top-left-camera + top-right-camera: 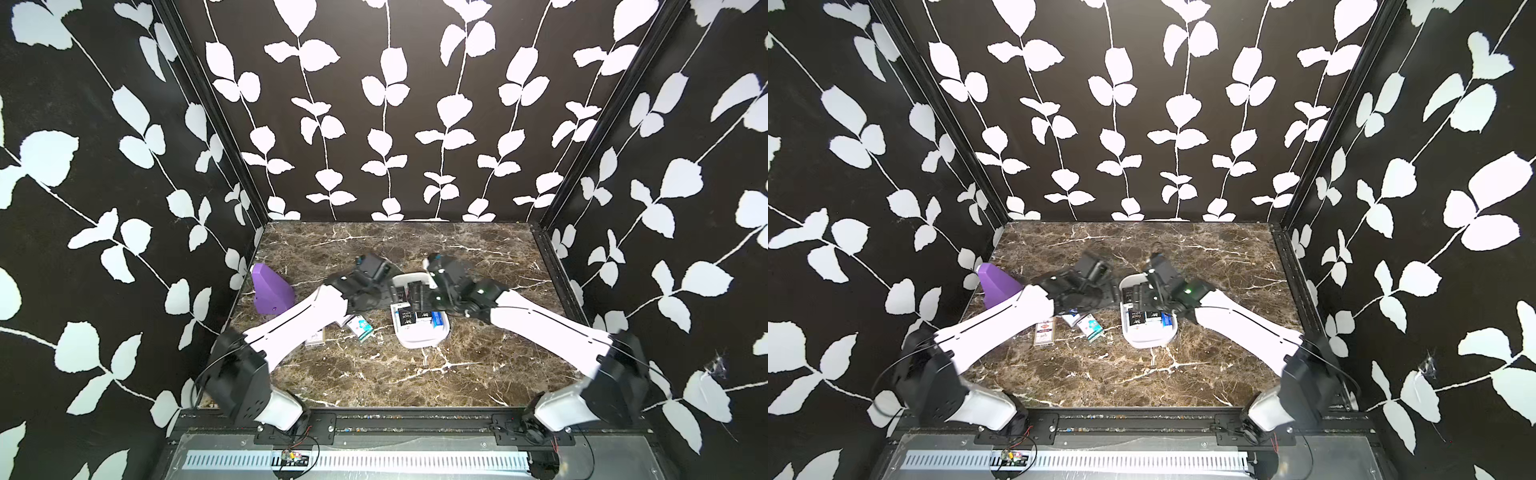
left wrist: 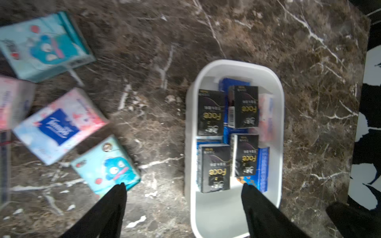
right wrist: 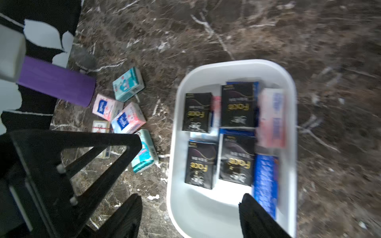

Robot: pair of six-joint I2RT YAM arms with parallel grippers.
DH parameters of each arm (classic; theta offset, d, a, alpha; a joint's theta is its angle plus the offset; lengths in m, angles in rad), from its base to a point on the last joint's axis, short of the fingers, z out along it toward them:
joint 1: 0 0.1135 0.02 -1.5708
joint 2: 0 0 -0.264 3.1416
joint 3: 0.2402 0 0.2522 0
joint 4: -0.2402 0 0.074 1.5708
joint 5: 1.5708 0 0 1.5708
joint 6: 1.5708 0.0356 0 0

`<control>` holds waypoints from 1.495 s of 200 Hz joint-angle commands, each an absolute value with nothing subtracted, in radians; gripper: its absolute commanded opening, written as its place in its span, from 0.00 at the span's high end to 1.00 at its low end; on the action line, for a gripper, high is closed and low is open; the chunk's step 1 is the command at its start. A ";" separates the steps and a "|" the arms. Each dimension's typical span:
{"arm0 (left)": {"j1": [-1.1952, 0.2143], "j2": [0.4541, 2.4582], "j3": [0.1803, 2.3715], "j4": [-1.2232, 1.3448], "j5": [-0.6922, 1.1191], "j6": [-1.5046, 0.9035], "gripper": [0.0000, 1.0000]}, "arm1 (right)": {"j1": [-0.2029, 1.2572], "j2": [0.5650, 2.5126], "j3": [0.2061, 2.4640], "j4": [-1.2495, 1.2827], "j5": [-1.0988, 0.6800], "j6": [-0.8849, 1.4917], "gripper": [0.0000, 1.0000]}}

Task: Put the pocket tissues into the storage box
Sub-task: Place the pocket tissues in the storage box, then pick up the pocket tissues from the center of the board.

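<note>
Since both of my grippers stand over the storage box with jaws apart and nothing between them, I record no pack in hand: the left gripper is open and empty, and the right gripper likewise. The box, on the marble table, holds four black Face packs lying flat, with blue packs and a pink-and-white pack under and beside them. Not yet boxed is a loose cluster of pocket tissues on the table between the box and the purple wedge, on my left arm's side. Nearest the box lies a teal cartoon pack, with a pink-and-blue pack just beyond it. In my judgement the left arm is the nearer; the right would have to reach across the box. The teal pack's long axis lies skewed to the line between my left fingertips, so a wrist turn seems needed to close across its short side.
</note>
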State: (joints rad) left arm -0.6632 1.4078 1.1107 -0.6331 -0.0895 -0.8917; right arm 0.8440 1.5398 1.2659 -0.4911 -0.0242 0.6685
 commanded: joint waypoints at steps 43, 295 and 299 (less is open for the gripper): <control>-0.414 1.137 0.777 -0.656 0.005 -0.838 0.14 | 0.992 1.887 1.638 -0.592 -0.174 0.537 0.33; -0.117 0.957 0.680 -0.772 0.152 -0.731 0.12 | 1.063 2.486 2.259 -0.966 -0.006 0.349 0.21; -0.117 0.957 0.680 -0.772 0.153 -0.729 0.12 | 1.063 2.491 2.260 -0.967 -0.006 0.350 0.23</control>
State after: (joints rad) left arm -0.1242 0.9565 0.6716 -0.7403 0.1501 -0.7555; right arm 1.0561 2.4588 2.2070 -0.9272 -0.0044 0.3496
